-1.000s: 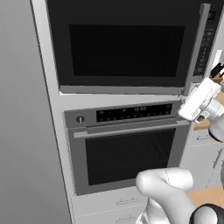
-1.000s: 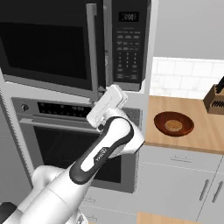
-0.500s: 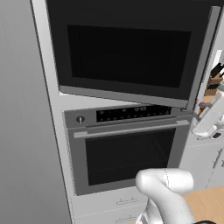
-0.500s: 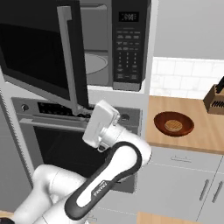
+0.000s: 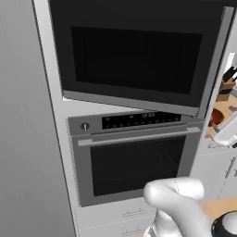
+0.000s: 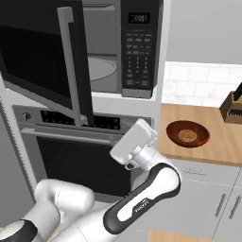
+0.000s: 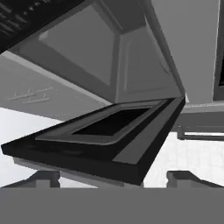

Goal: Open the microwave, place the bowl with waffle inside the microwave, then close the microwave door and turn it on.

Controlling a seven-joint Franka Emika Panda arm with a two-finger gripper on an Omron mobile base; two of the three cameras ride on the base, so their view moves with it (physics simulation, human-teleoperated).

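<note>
microwave door (image 6: 45, 61) swung open; end effector (image 7: 112, 178) fingers spread, empty, below the door; next go for bowl with waffle (image 6: 188, 133) on tabletop (image 6: 208, 151); approach from above, grip rim, keep level

Wooden counter (image 6: 212, 146), the bowl with waffle (image 6: 187, 134) and knife block (image 6: 232, 107) on it

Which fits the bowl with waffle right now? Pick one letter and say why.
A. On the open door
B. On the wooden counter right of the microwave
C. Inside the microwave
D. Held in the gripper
B: in the right base view the bowl with waffle rests on the wooden counter, right of the microwave, whose microwave door hangs open.
</note>
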